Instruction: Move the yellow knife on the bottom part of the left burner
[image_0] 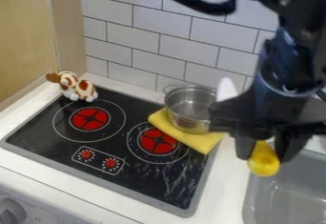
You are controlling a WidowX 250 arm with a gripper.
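At the right of the camera view, my gripper [263, 152] hangs over the counter strip and the sink's edge. It is shut on the yellow knife [263, 163], whose rounded yellow end sticks out below the fingers. A whitish blade-like shape shows to the left behind the gripper; whether it belongs to the knife I cannot tell. The left burner [90, 118] is a red disc inside white rings on the black stovetop, with nothing on it.
A metal pot [189, 108] stands on a folded yellow cloth [202, 140] at the stove's back right. A spotted plush toy [77, 87] sits at the back left corner. The grey sink [280, 194] lies at the lower right, and a tiled wall [153, 37] rises behind.
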